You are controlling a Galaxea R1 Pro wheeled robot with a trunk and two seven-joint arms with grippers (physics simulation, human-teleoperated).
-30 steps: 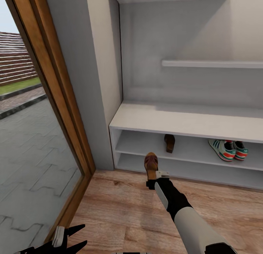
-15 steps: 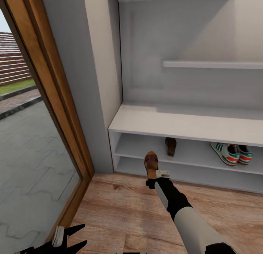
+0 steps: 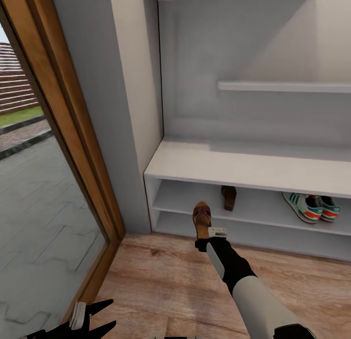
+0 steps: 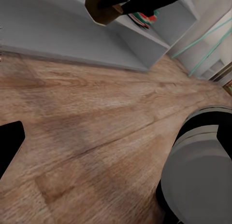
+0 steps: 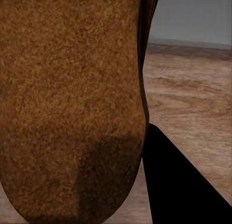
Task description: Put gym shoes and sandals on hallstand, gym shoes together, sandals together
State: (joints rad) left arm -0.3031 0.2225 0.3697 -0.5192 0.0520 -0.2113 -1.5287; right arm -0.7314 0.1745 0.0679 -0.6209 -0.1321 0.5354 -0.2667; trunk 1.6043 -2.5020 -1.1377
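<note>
Right gripper (image 3: pixel 201 242) closed on heel of one sandal (image 3: pixel 201 217), held off the corridor floor (image 3: pixel 161 285) just in front of the hallstand (image 3: pixel 253 166), toe pointing toward the open tiers; tan sole close before the right wrist camera (image 5: pixel 67 103). Second sandal (image 3: pixel 228 197) lying on the upper tier, just beyond and right of the held one; two gym shoes (image 3: pixel 312 207) side by side on same tier, farther right. Left gripper (image 3: pixel 95 317) low at near left, fingers spread, holding nothing.
</note>
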